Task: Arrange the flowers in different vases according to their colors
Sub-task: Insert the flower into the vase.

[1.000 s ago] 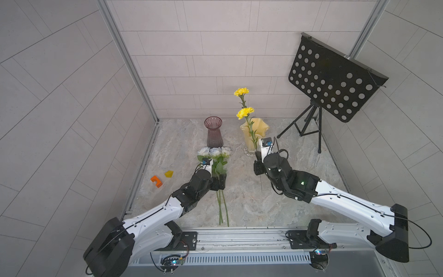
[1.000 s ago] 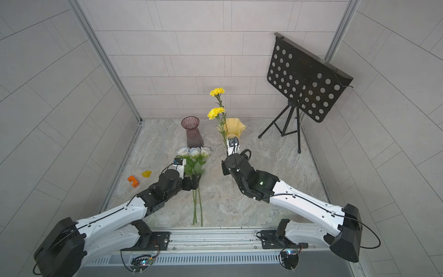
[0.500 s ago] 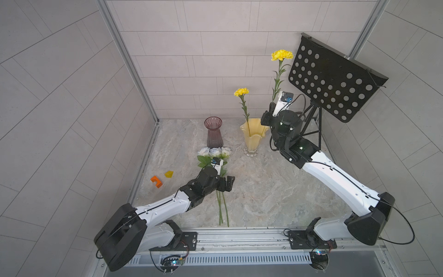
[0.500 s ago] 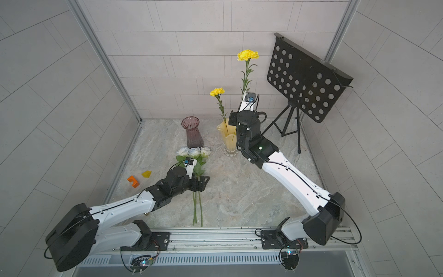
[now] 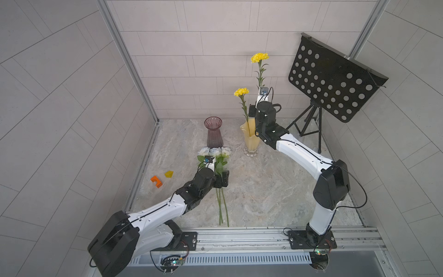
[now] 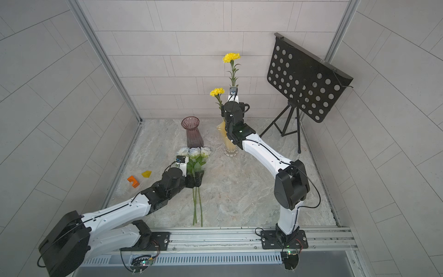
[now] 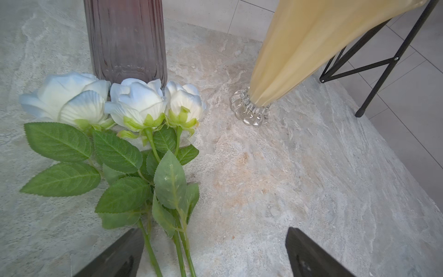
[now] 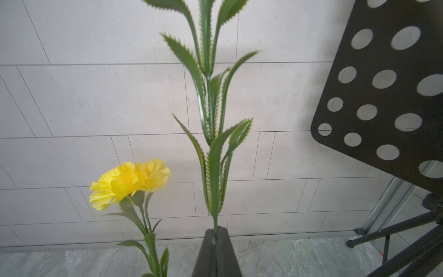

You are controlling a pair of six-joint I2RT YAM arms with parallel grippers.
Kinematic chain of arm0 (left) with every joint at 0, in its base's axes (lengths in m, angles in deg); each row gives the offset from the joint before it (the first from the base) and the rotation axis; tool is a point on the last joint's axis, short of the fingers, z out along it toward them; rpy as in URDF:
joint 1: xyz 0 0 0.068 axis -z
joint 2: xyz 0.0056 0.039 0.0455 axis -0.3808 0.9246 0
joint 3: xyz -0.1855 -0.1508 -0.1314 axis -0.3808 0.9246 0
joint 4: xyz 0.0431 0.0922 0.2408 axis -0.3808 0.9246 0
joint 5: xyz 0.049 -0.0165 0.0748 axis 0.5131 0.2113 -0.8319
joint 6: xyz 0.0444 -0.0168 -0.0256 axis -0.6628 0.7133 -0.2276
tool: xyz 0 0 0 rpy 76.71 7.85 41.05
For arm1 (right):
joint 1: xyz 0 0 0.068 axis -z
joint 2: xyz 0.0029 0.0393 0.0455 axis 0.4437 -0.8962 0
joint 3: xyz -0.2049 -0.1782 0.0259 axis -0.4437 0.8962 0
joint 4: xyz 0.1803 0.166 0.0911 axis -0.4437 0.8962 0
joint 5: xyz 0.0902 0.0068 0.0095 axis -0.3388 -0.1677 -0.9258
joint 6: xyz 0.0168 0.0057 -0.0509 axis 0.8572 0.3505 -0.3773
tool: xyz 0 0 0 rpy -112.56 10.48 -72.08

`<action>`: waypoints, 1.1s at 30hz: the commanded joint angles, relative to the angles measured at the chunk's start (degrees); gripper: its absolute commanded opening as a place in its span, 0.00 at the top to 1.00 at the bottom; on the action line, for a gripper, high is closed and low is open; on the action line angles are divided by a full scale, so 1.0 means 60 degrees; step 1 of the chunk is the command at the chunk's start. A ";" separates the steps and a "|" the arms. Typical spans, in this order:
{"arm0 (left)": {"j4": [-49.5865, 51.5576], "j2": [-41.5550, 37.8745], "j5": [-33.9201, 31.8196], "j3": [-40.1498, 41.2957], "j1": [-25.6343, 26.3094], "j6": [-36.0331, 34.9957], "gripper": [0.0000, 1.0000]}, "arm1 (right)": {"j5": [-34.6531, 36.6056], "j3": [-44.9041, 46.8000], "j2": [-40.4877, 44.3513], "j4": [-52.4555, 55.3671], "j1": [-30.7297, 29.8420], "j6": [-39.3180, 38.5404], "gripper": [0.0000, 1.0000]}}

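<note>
Shifted sideways since half a second ago: right arm (image 5: 299, 153), carrying one frilly yellow long-stemmed flower (image 5: 259, 57) from beside the black perforated music stand (image 5: 335, 79) to close above the pale yellow ruffled-rim vase (image 5: 250, 139).
Both top views: second yellow flower (image 5: 241, 92) stands in that vase near the far edge of the marbled tabletop (image 5: 263, 191); smoky purple ribbed glass vase (image 5: 213, 132) upright to its left; three white roses (image 5: 225, 150) lie flat, blooms touching the purple vase's foot, stems running toward the near edge; left gripper (image 5: 221, 179) low over those stems; orange block (image 5: 156, 181) and yellow block (image 5: 169, 174) near the left edge. Left wrist view: jaws parted, rose stems between them, close to one finger, unclasped. Right wrist view: right gripper (image 8: 216, 231) clenched on the carried flower's upright leafy stem; whether its lower end is inside the vase cannot be told.
</note>
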 commanded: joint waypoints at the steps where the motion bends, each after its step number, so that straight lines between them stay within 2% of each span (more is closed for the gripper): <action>1: -0.0215 -0.0190 -0.0214 0.0145 0.0022 -0.0032 0.00 | -0.0018 0.0434 -0.0005 -0.0974 -0.0009 -0.0196 1.00; 7: -0.0190 -0.0239 -0.0271 0.0163 0.0025 -0.0028 0.00 | -0.0068 0.1890 0.0372 -0.1487 -0.0130 0.0655 1.00; 14: -0.0041 -0.0415 -0.0510 0.0178 0.0030 -0.0045 0.00 | -0.0217 0.2425 0.0935 -0.0903 -0.0375 0.0992 0.99; 16: 0.0052 -0.0538 -0.0654 0.0192 0.0023 -0.0056 0.00 | -0.0336 0.2534 0.1197 -0.0660 -0.0394 0.1145 0.94; 19: 0.0294 -0.0799 -0.1127 0.0221 0.0028 -0.0090 0.00 | -0.0391 0.2702 0.1614 -0.0204 -0.0434 0.1355 0.75; 21: 0.0548 -0.1045 -0.1770 0.0264 0.0027 -0.0074 0.00 | -0.0492 0.2859 0.1943 0.0073 -0.0451 0.1531 0.62; 24: 0.1191 -0.1512 -0.2862 0.0287 -0.0058 0.0349 0.00 | -0.0762 0.2965 0.2415 0.0650 -0.0477 0.1767 0.52; 28: 0.1786 -0.2098 -0.3004 0.0439 -0.0752 0.0978 0.00 | -0.0995 0.2808 0.3027 0.1961 -0.0685 0.2083 0.51; 31: 0.2301 -0.2741 -0.3090 0.0694 -0.1593 0.1708 0.00 | -0.1228 0.2796 0.3587 0.3241 -0.1191 0.2413 0.51; 33: 0.2669 -0.3394 -0.3529 0.0924 -0.1986 0.2110 0.00 | -0.1530 0.2915 0.3846 0.4189 -0.1704 0.2777 0.53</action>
